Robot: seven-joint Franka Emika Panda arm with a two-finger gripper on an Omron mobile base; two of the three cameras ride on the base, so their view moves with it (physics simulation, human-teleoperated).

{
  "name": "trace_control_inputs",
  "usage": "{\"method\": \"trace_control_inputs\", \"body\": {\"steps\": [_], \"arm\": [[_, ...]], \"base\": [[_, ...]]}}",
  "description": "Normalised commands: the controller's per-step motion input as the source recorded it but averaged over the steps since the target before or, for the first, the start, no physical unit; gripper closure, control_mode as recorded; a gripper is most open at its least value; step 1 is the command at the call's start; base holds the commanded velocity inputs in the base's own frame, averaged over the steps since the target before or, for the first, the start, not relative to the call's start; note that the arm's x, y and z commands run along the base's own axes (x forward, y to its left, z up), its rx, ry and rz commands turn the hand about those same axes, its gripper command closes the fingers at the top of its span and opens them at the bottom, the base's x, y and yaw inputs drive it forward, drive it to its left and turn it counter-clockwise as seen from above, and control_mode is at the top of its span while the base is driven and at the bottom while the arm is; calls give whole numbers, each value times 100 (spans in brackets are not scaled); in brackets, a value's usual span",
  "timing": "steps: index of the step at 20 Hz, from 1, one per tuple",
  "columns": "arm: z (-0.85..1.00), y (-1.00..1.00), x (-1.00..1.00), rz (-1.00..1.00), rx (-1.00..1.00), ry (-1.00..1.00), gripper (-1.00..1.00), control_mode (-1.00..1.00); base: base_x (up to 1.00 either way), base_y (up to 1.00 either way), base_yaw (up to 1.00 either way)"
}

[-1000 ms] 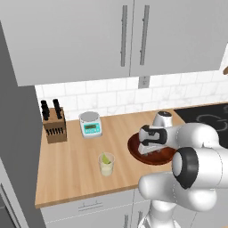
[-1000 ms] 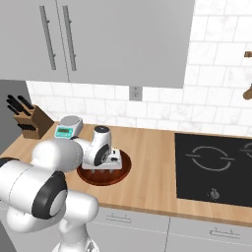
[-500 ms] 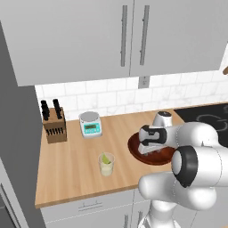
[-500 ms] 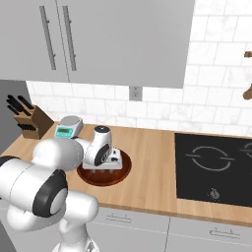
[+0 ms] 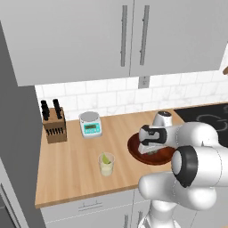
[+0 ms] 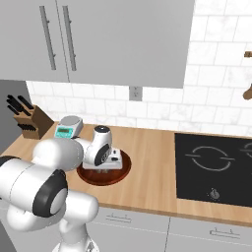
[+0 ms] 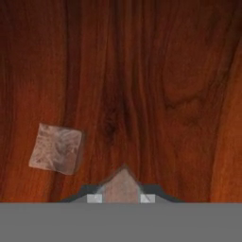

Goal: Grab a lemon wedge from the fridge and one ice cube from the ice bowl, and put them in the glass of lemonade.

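Compared with a second ago, the arm is keeping almost the same pose in both base views, and the things on the counter are sitting where they were. The gripper point(image 7: 122, 198) is reaching down inside the ice bowl point(image 5: 135, 146), and in the hand view its fingertips point(image 7: 94, 197) are pinching a pale ice cube point(image 7: 122, 184) between them. A second cube point(image 7: 56, 149) is lying loose on the dark wood floor of the bowl, apart from the held one, up and to the left in that view.

The glass of lemonade point(image 5: 106, 164) is standing on the counter point(image 5: 73, 171) near its front edge, to the left of the bowl, with the lemon wedge point(image 5: 106, 158) already resting in it. Behind it, a white kitchen scale point(image 5: 90, 124) and a knife block point(image 5: 53, 122) are standing along the tiled wall. A black cooktop point(image 6: 216, 168) is lying to the right of the bowl. The robot's own wrist is covering much of the bowl in both base views
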Motion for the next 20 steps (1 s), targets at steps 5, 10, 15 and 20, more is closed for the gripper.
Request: {"method": "trace_control_inputs", "body": {"steps": [5,10,15,20], "arm": [[0,0,0,0,0,0,100,-100],[19,0,-31,0,1,-8,100,-100],[28,0,-36,0,4,-16,100,-100],[16,0,-21,0,4,-9,100,-100]], "base": [[0,0,0],[0,0,0],[0,0,0],[0,0,0]]}}
